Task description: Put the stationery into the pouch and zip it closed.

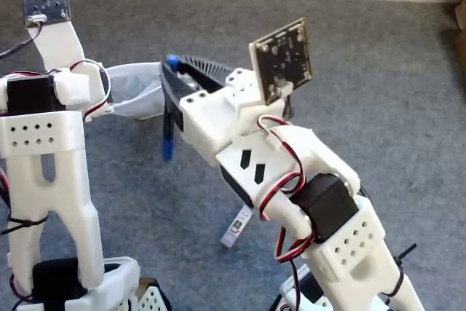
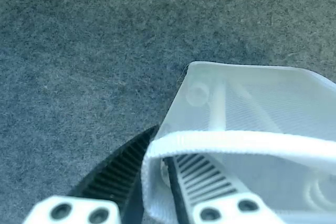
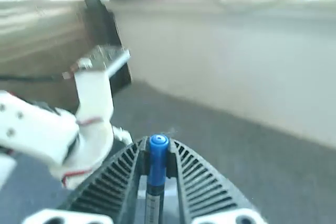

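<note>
— How far along was the job?
— Early to middle, I judged. The right gripper [image 3: 157, 148] had its fingers clamped on 1 blue pen [image 3: 156, 169], held upright over the carpet [image 1: 378, 107] just beside the pouch [image 1: 135, 91], not inside it.
— And the pouch?
— Its white rim was pinched by the left gripper [image 2: 165, 150], fingers closed on it, and the mouth gaped open. Pale shapes showed through the mesh, but I could not tell what they were.
— What was left?
— The pen had to go in. 1 small white object [image 1: 234, 227] lay on the carpet under the right arm and probably belonged inside too. The zip was not yet drawn.
</note>
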Available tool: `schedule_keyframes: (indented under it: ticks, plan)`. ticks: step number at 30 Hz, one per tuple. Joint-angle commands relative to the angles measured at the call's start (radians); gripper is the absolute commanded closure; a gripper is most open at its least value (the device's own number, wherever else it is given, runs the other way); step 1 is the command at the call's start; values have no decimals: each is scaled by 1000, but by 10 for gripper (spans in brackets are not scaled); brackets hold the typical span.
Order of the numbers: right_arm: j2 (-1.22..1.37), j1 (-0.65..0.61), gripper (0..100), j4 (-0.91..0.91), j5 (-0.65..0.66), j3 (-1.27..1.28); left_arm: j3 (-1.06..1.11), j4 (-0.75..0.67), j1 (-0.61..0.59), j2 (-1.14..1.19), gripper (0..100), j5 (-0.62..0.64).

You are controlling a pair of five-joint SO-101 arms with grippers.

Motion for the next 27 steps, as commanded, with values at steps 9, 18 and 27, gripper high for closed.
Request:
schedule_keyframes:
  ticks: [9,18,27]
  plan:
    - [-31,-13,994,-274,20,-47,41,-12,-4,19,993,9]
    - [-31,-8,994,-595,26,176,41,-12,-5,19,993,9]
    - [-30,-12,994,-774,295,366,41,-12,-5,19,993,9]
